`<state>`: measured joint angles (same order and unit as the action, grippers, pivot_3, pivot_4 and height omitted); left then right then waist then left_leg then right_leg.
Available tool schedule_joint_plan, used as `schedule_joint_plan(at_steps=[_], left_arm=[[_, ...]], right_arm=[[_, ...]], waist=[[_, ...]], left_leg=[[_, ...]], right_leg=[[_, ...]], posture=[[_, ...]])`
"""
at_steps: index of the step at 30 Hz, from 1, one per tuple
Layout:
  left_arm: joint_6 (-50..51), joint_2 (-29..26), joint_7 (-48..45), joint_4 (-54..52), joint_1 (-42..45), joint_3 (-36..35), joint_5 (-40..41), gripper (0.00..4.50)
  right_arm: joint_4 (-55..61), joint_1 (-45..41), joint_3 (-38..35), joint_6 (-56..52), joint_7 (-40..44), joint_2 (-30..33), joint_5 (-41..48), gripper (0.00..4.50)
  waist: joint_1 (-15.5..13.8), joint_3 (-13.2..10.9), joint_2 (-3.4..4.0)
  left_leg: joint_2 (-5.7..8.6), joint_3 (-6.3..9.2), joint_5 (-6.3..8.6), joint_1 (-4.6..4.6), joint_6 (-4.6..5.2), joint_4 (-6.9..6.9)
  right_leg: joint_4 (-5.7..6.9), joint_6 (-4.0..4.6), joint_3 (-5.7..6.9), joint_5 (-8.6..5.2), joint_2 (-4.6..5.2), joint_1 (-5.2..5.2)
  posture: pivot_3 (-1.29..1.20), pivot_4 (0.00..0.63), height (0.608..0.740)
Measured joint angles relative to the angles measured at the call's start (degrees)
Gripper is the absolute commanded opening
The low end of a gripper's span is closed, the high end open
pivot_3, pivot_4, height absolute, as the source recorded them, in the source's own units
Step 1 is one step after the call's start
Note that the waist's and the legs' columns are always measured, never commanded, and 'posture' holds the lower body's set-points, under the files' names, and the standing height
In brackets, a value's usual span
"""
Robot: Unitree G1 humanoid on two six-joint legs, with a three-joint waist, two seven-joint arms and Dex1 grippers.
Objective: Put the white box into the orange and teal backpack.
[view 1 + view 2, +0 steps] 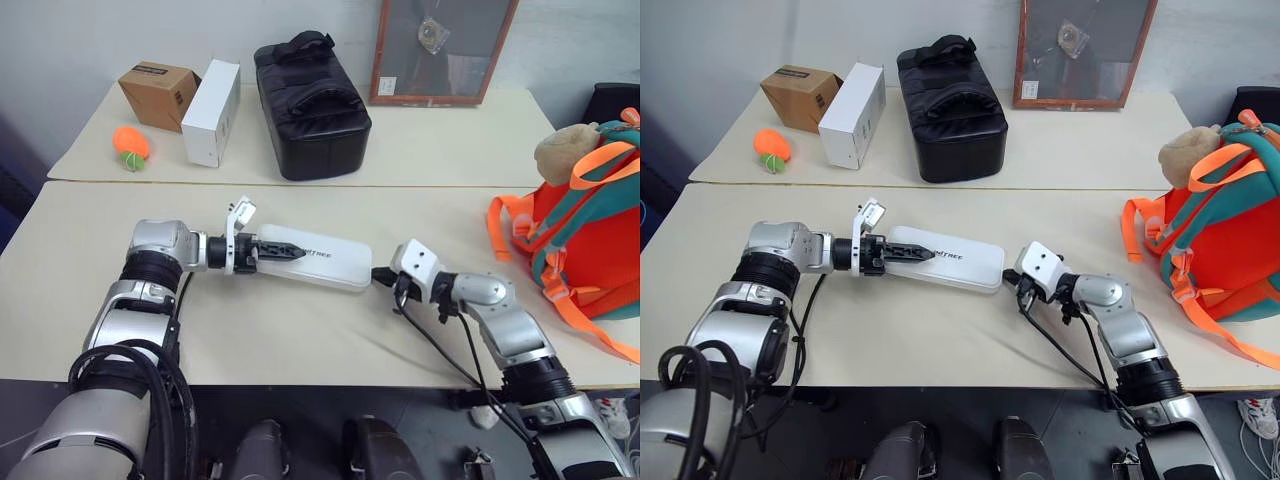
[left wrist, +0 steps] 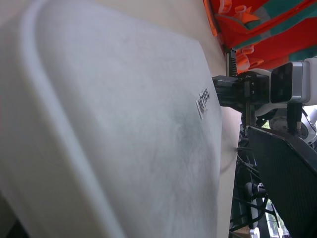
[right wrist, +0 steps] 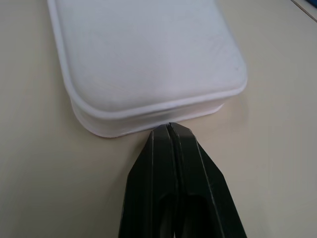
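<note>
A: Where was the white box (image 1: 318, 260)?

B: Flat on the near worktop (image 1: 300, 340), between both arms. Long axis ran left-right across the worktop, lettered lid up.

A: L gripper (image 1: 285, 252)?

B: At the box's left end, pointing along the long axis. One black finger lay over the lid; fingers were spread wide around that end, not yet clamped as far as I could judge.

A: R gripper (image 3: 169, 128)?

B: Fingers pressed together, empty, tips right at the box's right short end. Looked like a brace/pusher, not a grasp.

A: Backpack?

B: Orange and teal backpack (image 1: 590, 230) stood at the worktop's right edge, well apart from the box, beyond the R arm. Teddy bear (image 1: 566, 150) on top.

A: So the next move turned on?

B: Box needed to be gripped at its left end. L was nearer for the grasp, R nearer the bag. My judgement only.
</note>
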<state>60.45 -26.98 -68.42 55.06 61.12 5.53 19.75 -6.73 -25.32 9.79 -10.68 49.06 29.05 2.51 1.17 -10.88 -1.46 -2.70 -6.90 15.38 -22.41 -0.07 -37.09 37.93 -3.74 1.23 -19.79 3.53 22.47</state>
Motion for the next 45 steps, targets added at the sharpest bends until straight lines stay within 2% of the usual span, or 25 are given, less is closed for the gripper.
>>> schedule_joint_plan(at_steps=[5,8,10,16,18,19,21,22,23,25,26,27,29,33,35,39,45], left_arm=[[1.11,1.15,-4.79,0.09,-0.12,0.04,0.37,2.41],[2.31,0.41,-7.07,-1.90,-0.10,-1.53,2.00,1.67],[4.33,-0.29,-7.10,-3.73,-0.14,-2.87,3.06,1.34],[10.86,-1.07,-3.23,-12.93,-4.43,-8.13,7.14,1.32],[15.10,-0.57,-0.48,-19.05,-7.40,-12.36,10.26,1.32],[17.44,-0.26,1.02,-22.14,-8.88,-15.07,12.32,1.32],[20.88,0.56,4.07,-26.79,-10.60,-19.33,15.03,1.32],[22.66,1.77,6.40,-29.72,-11.33,-21.87,16.35,1.32],[22.89,2.02,6.75,-30.14,-11.47,-22.24,16.56,1.32],[24.99,3.78,9.58,-32.71,-11.99,-25.39,18.10,1.32],[26.41,5.99,12.14,-34.86,-12.47,-28.48,19.15,1.32],[28.62,9.33,16.18,-39.36,-13.54,-34.15,21.25,1.32],[30.63,13.04,20.69,-45.90,-15.03,-39.42,23.79,1.32],[32.08,20.71,30.11,-55.01,-16.40,-46.37,28.84,1.32],[32.26,23.69,35.17,-59.13,-16.81,-49.29,31.32,1.32],[32.35,27.46,42.88,-65.16,-17.83,-52.57,36.03,1.32],[32.39,27.59,49.11,-66.58,-18.87,-52.85,40.43,1.32]], right_arm=[[2.26,1.71,-0.49,-0.34,-0.60,0.01,0.08,0.00],[3.40,2.60,-0.73,-0.91,-0.75,0.02,0.29,0.00],[4.79,3.52,-1.08,-1.86,-0.86,0.11,0.40,0.00],[9.55,6.62,-3.55,-5.78,-1.80,1.26,2.37,0.00],[12.64,8.99,-8.19,-8.93,-3.19,2.35,4.74,0.00],[14.40,10.42,-11.09,-10.89,-3.87,3.31,6.15,0.17],[16.87,12.44,-16.00,-14.58,-4.57,4.95,8.66,0.59],[19.03,13.92,-18.68,-17.26,-4.73,5.67,10.83,1.03],[19.42,14.26,-19.06,-17.63,-4.71,5.80,11.18,1.18],[22.47,16.46,-22.31,-21.29,-4.60,6.39,14.61,1.75],[25.19,18.87,-25.69,-24.64,-4.42,6.83,17.73,2.03],[29.28,22.48,-33.25,-30.41,-5.05,7.75,22.32,2.39],[33.12,25.38,-41.36,-35.09,-7.21,8.69,25.49,3.04],[37.10,26.58,-49.41,-41.04,-13.43,8.20,28.76,4.38],[37.30,24.87,-51.75,-43.13,-17.97,6.90,29.50,4.45],[33.25,16.42,-51.48,-44.26,-24.54,5.35,30.23,4.45],[18.48,2.30,-45.74,-39.46,-32.95,1.63,27.00,4.45]], waist=[[0.34,-0.01,-0.02],[0.46,-0.02,-0.03],[0.52,-0.02,-0.03],[0.53,-0.02,-0.03],[0.47,-0.02,-0.03],[0.44,-0.02,-0.03],[0.40,-0.02,-0.03],[0.30,-0.02,-0.03],[0.25,-0.02,-0.03],[0.26,-0.03,-0.04],[0.09,-0.04,-0.01],[-0.14,-0.04,-0.03],[-0.05,-0.04,-0.03],[0.40,-0.05,-0.07],[0.59,-0.05,-0.07],[0.62,-0.05,-0.07],[0.45,-0.06,-0.07]], left_leg=[[-0.02,0.02,0.02,-0.25,0.01,-0.01],[-0.04,0.02,0.01,-0.24,0.00,-0.02],[-0.05,0.02,0.01,-0.23,-0.01,-0.02],[-0.07,0.03,0.01,-0.34,-0.01,-0.02],[-0.06,0.06,0.01,-0.42,0.00,-0.02],[-0.07,0.10,0.01,-0.43,0.00,-0.03],[-0.07,0.12,0.01,-0.42,0.00,-0.04],[-0.06,0.13,-0.01,-0.43,0.00,-0.05],[-0.06,0.13,-0.02,-0.43,0.00,-0.04],[-0.08,0.15,-0.03,-0.41,-0.02,-0.04],[-0.03,0.18,-0.05,-0.41,0.01,0.00],[-0.05,0.19,-0.04,-0.43,0.00,-0.02],[-0.05,0.18,-0.03,-0.41,-0.01,0.00],[-0.06,0.18,-0.05,-0.32,-0.06,0.01],[-0.08,0.15,-0.07,-0.27,-0.11,0.04],[-0.09,0.04,-0.09,-0.13,-0.21,0.10],[-0.06,0.00,-0.10,-0.15,-0.21,0.07]], right_leg=[[-0.02,0.00,0.02,0.00,-0.02,0.18],[-0.01,0.00,0.02,0.00,-0.03,0.19],[0.01,0.00,0.01,0.00,-0.04,0.20],[0.04,0.00,-0.01,0.00,-0.03,0.30],[0.02,-0.01,-0.01,0.00,-0.01,0.34],[0.03,-0.02,0.00,0.01,-0.01,0.34],[0.03,-0.02,0.01,0.01,-0.02,0.33],[0.02,-0.02,0.02,0.01,-0.02,0.32],[0.03,-0.02,0.02,0.01,-0.01,0.32],[0.00,-0.03,0.03,0.01,-0.04,0.27],[0.02,-0.06,0.03,0.03,-0.02,0.28],[0.00,-0.07,0.04,0.03,-0.04,0.27],[-0.03,-0.09,0.01,0.04,-0.03,0.25],[-0.07,-0.11,-0.01,0.04,-0.07,0.15],[-0.07,-0.12,-0.05,0.04,-0.12,0.15],[-0.06,-0.13,-0.17,0.03,-0.22,0.12],[-0.09,-0.13,-0.20,0.03,-0.22,0.13]], posture=[[0.00,0.150,0.740],[0.00,0.150,0.740],[0.00,0.150,0.740],[0.00,0.150,0.740],[0.00,0.150,0.740],[0.00,0.150,0.740],[0.00,0.150,0.740],[0.00,0.150,0.740],[0.00,0.150,0.740],[0.00,0.150,0.740],[0.00,0.150,0.740],[0.00,0.150,0.740],[0.00,0.150,0.740],[0.00,0.150,0.740],[0.00,0.150,0.740],[0.00,0.150,0.740],[0.00,0.150,0.740]])
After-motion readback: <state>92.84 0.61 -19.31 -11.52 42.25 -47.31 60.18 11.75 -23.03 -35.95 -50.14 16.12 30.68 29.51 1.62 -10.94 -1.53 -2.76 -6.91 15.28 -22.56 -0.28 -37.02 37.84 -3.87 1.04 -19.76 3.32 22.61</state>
